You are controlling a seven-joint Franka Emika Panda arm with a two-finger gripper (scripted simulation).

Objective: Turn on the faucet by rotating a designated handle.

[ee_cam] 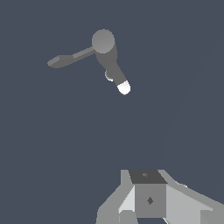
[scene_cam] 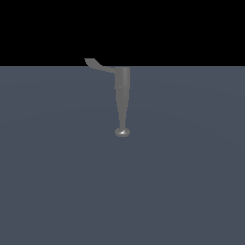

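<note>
The faucet point(scene_cam: 122, 98) is the landmark here: a plain grey fixture on the flat slate-blue bench point(scene_cam: 191, 182). In the exterior view it shows as a long column, wide at the far end near the bench's horizon line and tapering down to a small shiny rounded knob point(scene_cam: 122, 132) at the near end.

From the faucet's wide end the handle point(scene_cam: 98, 65) juts sideways — toward the exterior view's left — as a short, thin, curved lever whose flared, flattened tip rises just above the horizon line against the black background. It joins the faucet at the top of the column and touches nothing else.

The wrist view looks at the same fixture from another angle: the faucet point(ee_cam: 105, 48) shows a round grey cap, the handle point(ee_cam: 70, 58) runs off from it as a slim bar with a broadened end, and a bright white tip point(ee_cam: 124, 88) ends the part that slants away from the cap.

The hand point(ee_cam: 148, 199) appears only in the wrist view, as pale grey and white blocky parts at the picture's edge, well apart from the faucet and the handle, with bare bench between them. Its fingertips are cut off by the frame — whether it is open or closed I cannot tell. It holds nothing that can be seen.
</note>
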